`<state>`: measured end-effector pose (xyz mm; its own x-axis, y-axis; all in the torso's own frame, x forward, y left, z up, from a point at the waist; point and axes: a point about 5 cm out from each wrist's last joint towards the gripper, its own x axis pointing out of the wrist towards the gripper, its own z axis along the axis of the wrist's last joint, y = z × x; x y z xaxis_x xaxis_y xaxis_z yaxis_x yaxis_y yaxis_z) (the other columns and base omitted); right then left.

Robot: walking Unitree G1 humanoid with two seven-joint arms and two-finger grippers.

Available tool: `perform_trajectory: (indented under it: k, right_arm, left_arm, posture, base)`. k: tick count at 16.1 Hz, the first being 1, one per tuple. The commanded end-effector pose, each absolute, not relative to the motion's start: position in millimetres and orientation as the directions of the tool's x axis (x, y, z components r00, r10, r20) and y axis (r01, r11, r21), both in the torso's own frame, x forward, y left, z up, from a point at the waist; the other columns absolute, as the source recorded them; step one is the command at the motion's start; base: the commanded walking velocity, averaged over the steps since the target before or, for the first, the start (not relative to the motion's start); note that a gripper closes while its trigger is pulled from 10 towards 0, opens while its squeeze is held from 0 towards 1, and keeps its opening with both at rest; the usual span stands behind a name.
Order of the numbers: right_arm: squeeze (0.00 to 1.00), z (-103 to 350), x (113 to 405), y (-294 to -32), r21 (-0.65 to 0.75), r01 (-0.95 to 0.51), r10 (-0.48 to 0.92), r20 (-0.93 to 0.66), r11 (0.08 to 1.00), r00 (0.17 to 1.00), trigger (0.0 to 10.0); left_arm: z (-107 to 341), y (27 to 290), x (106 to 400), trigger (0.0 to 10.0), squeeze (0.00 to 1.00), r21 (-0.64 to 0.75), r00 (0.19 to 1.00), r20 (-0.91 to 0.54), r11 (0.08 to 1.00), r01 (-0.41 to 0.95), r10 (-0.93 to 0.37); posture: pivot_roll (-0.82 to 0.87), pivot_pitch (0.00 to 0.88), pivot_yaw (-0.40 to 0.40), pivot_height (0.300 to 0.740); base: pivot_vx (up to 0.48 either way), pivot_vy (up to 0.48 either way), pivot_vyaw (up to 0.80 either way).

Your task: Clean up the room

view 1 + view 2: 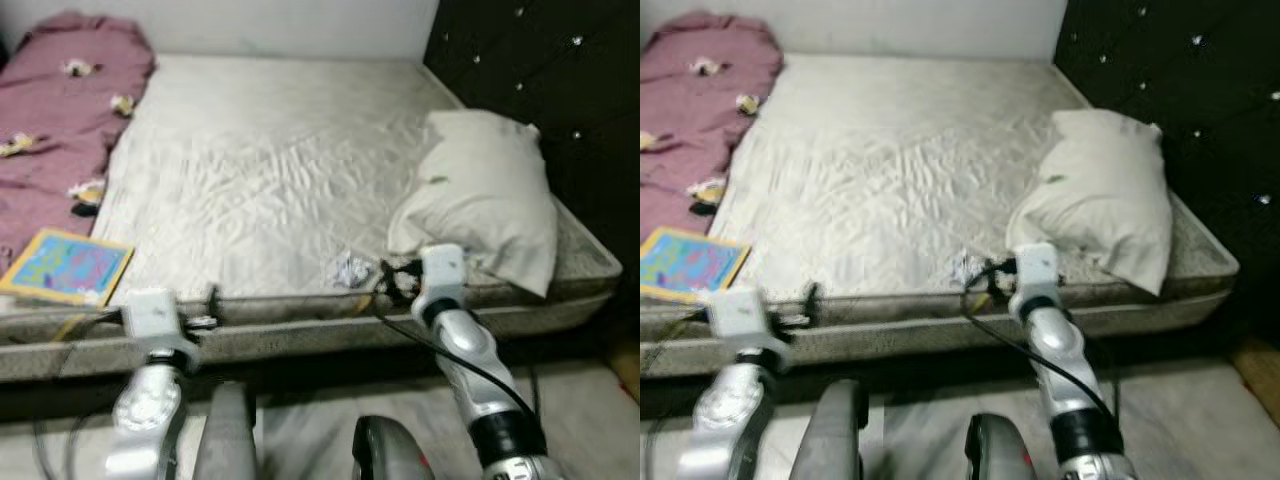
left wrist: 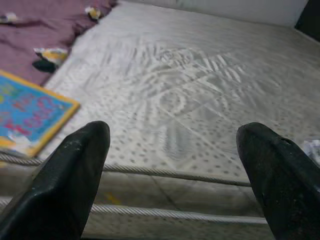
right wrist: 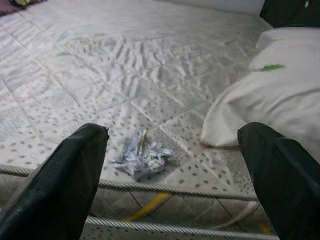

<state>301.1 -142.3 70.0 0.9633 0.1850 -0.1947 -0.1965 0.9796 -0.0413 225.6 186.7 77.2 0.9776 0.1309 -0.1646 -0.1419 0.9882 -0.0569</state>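
Crumpled wrapper at the mattress edge

My right gripper point(image 3: 170, 175) hung spread before the crumpled wrapper point(image 3: 143, 156) beside the pillow point(image 1: 490, 190); it looked light, soft and crushable, best pinched across its middle. My left gripper point(image 2: 175, 175) also stood spread.

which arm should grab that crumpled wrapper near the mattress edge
Right. The right hand is open and lined up on the crumpled wrapper beside the pillow. The left hand sits farther along the edge, near the book.

Lighting is even and moderately bright across the mattress point(image 1: 270, 170). The headboard point(image 1: 560, 90) reads near black (small studs glint). Both eye views are slightly soft; shadow lies under the bed edge.
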Motion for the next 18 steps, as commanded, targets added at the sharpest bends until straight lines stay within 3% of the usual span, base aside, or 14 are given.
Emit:
perform_trajectory:
  k: [1, 9, 14, 18]
  right_arm:
    - [0.0, 77.4, 304.5, -146.7, -0.05, -0.196, 0.185, -0.169, 0.979, 0.968, 10.0]
    - [0.0, 74.4, 304.9, -143.2, -0.05, -0.218, 0.205, -0.189, 0.975, 0.96, 10.0]
    - [0.0, 73.9, 304.2, -139.3, -0.061, -0.243, 0.228, -0.187, 0.968, 0.956, 10.0]
    - [0.0, 72.0, 304.7, -139.8, -0.062, -0.241, 0.225, -0.199, 0.968, 0.954, 10.0]
  left_arm:
    - [84.9, 181.0, 230.7, 10.0, 0.0, -0.063, 0.984, -0.137, 0.99, -0.123, 0.114]
    - [83.9, 181.3, 231.4, 10.0, 0.0, -0.049, 0.982, -0.15, 0.991, -0.126, 0.117]
    - [83.1, 180.3, 229.8, 10.0, 0.0, -0.053, 0.984, -0.156, 0.994, -0.1, 0.091]
    - [82.9, 179.4, 229.0, 10.0, 0.0, -0.074, 0.985, -0.155, 0.994, -0.082, 0.069]
  posture:
    - [0.0, 0.0, -0.094, 0.63]
    - [0.0, 0.0, -0.091, 0.601]
    - [0.01, 0.0, -0.095, 0.601]
    - [0.01, 0.0, -0.098, 0.601]
  base:
    - [0.0, 0.0, 0.0]
    - [0.0, 0.0, 0.0]
    - [0.0, 0.0, 0.69]
    - [0.131, 0.0, 0.0]
